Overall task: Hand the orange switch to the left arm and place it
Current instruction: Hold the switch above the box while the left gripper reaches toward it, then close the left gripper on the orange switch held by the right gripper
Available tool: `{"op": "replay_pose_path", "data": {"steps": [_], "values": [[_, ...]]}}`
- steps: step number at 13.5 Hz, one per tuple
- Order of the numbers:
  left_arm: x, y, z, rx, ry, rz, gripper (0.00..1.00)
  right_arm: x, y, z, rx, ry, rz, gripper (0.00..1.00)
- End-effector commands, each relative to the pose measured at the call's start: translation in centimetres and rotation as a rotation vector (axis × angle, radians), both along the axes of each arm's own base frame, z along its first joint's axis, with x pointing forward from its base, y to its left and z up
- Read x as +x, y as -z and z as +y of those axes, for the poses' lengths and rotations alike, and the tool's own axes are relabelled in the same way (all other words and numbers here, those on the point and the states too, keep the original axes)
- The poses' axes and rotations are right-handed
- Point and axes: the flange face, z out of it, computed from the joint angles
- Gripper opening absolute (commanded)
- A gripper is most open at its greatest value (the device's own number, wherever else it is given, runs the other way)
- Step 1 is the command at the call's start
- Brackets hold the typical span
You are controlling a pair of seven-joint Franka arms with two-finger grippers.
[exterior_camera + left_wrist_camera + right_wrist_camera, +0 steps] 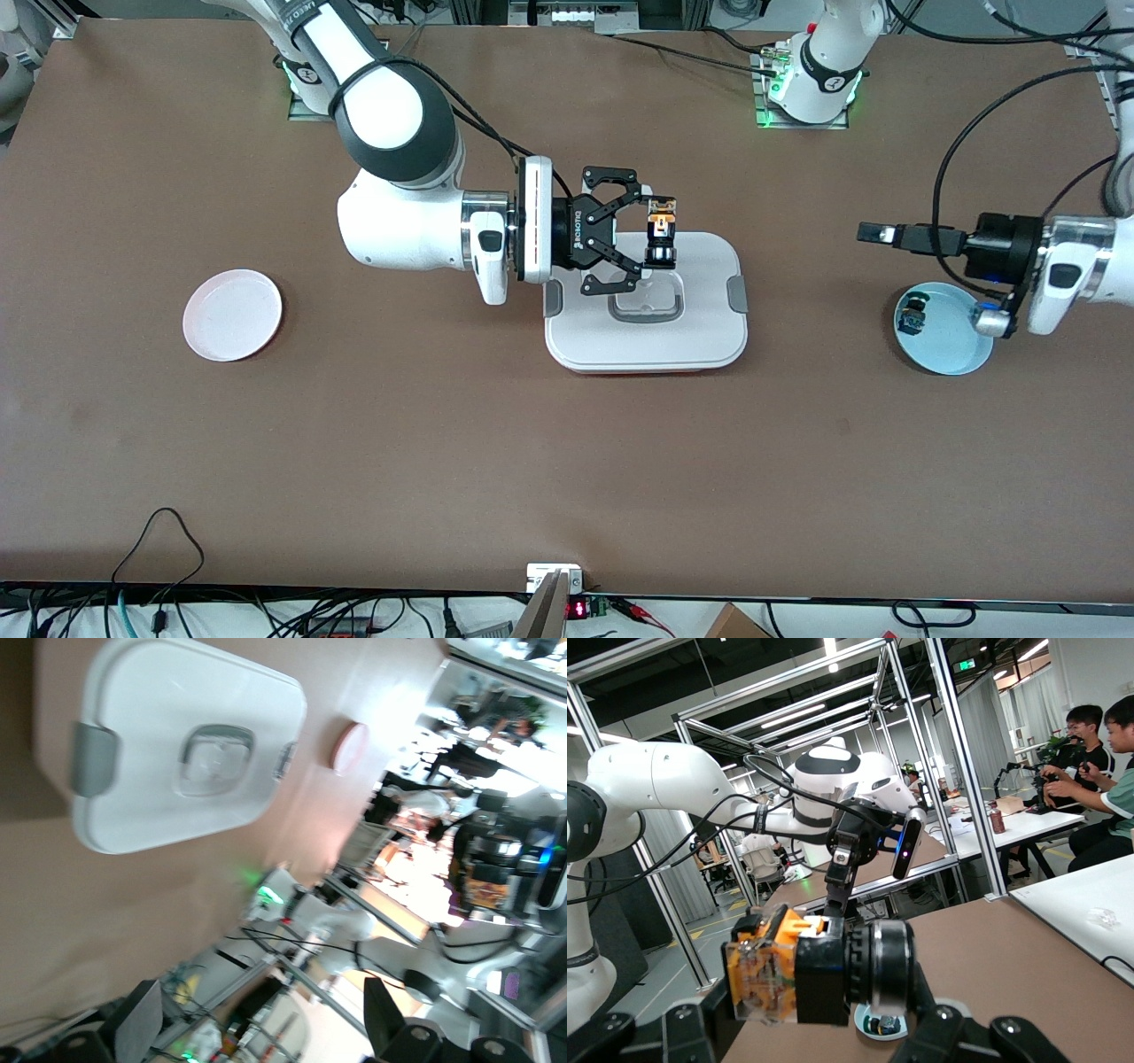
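Orange switch (661, 232) sat clamped in right pincer (654, 236) above box (700, 332); left pincer (875, 233), wide, approached; handover remained.

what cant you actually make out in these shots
- Small component on the blue plate: too small in the front view to identify; in the right wrist view the orange switch half hides it.
- Left pincer: the parts behind its fingertips are cut off in the left wrist view.
- Box: the right pincer covers part of its lid, contents unseen.
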Motion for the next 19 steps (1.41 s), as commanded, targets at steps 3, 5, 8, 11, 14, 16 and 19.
{"op": "replay_pose_path", "data": {"steps": [3, 5, 8, 11, 14, 16, 19], "values": [[0.1, -4.4, -6.4, -0.025, -0.099, 0.061, 1.0, -0.7, -0.6, 1.0, 0.042, 0.039, 0.001, 0.0], [1.1, -5.0, -8.8, -0.054, -0.165, 0.035, 1.0, -0.7, -0.5, 1.0, 0.042, 0.041, 0.005, 0.0], [1.8, -5.8, -13.0, -0.063, -0.22, -0.014, 1.0, -0.6, -0.6, 0.9, 0.038, 0.047, 0.0, 0.0], [2.3, -6.3, -16.4, -0.063, -0.283, -0.019, 1.0, -0.7, 0.1, 0.8, 0.03, 0.047, 0.012, 0.0], [2.3, -6.7, -18.6, -0.085, -0.316, -0.006, 1.0, -0.8, 0.1, 1.0, 0.031, 0.044, 0.011, 0.0], [1.9, -6.5, -19.9, -0.081, -0.305, -0.003, 1.0, -0.8, 0.1, 0.9, 0.031, 0.046, 0.011, 0.0], [1.6, -6.0, -20.5, -0.076, -0.294, 0.007, 1.0, -0.9, 0.6, 0.9, 0.023, 0.044, 0.016, 0.0]]}}
